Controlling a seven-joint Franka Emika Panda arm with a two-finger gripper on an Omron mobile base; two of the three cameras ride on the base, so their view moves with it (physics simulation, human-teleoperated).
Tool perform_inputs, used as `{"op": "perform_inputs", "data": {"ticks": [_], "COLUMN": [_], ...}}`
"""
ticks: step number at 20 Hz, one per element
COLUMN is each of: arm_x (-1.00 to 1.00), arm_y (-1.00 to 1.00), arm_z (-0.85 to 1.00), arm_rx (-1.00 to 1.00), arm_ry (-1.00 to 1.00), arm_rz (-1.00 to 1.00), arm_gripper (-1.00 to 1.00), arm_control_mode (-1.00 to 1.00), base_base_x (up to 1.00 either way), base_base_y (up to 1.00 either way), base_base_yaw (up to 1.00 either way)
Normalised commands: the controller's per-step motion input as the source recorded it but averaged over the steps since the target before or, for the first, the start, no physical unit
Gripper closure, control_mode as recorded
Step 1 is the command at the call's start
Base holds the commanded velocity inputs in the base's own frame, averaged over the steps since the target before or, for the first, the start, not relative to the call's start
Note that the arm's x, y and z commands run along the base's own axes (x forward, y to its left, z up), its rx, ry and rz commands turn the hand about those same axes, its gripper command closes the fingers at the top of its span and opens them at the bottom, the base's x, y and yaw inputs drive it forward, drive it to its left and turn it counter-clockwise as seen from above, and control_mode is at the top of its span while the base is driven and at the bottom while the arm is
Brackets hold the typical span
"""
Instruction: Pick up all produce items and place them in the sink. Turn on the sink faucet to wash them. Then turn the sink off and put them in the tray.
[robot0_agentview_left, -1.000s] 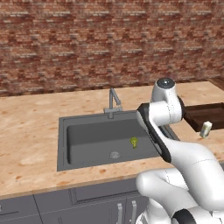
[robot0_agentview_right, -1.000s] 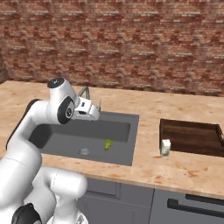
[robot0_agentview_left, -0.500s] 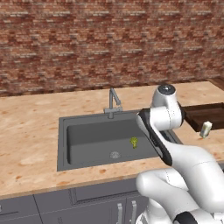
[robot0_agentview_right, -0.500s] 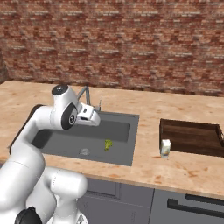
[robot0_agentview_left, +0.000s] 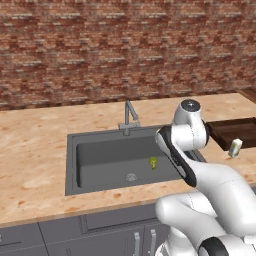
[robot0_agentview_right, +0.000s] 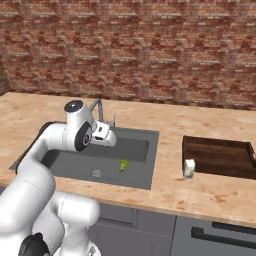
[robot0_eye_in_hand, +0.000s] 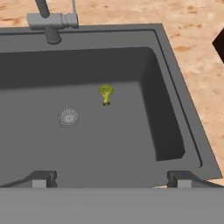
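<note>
A tiny broccoli floret (robot0_eye_in_hand: 106, 93) with a yellow-green top lies on the floor of the dark grey sink (robot0_eye_in_hand: 131, 135), to the right of the round drain (robot0_eye_in_hand: 68, 117). It also shows as the broccoli (robot0_agentview_left: 152, 162) (robot0_agentview_right: 123, 164) in both base views. My gripper (robot0_eye_in_hand: 112, 181) (robot0_agentview_right: 106, 134) hovers above the basin, open, with nothing between its fingers, and well short of the floret. The grey faucet (robot0_agentview_left: 129, 116) (robot0_agentview_right: 98, 108) (robot0_eye_in_hand: 50, 19) stands at the sink's back rim. The dark brown tray (robot0_agentview_left: 235, 131) (robot0_agentview_right: 220, 156) rests on the counter to the right.
A small pale cream carton (robot0_agentview_left: 235, 147) (robot0_agentview_right: 189, 169) stands upright on the counter just in front of the tray's near left corner. Light wood-look counter surrounds the sink (robot0_agentview_left: 70, 165) (robot0_agentview_right: 152, 160), and a brick wall closes off the back.
The arm has eased a little lower and to the right over the basin. The broccoli lies where it was.
</note>
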Motion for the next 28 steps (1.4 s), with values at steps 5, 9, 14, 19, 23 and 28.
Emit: {"op": "perform_inputs", "data": {"ticks": [5,9,14,19,23,28], "arm_x": [0.24,0.3,0.34,0.33,0.3,0.21], "arm_y": [0.0,0.0,0.0,0.0,0.0,0.0], "arm_z": [-0.18,-0.12,-0.05,-0.05,-0.1,-0.18], "arm_rx": [0.0,0.01,0.03,0.04,0.03,0.01], "arm_ry": [0.0,0.0,0.01,0.01,0.0,0.01], "arm_rz": [0.0,0.0,0.0,0.0,0.0,0.0], "arm_gripper": [-1.0,-1.0,-1.0,-1.0,-1.0,-1.0], "arm_control_mode": [-1.0,-1.0,-1.0,-1.0,-1.0,-1.0], "base_base_x": [0.0,0.0,0.0,0.0,0.0,0.0], "base_base_y": [0.0,0.0,0.0,0.0,0.0,0.0], "base_base_yaw": [0.0,0.0,0.0,0.0,0.0,0.0]}}
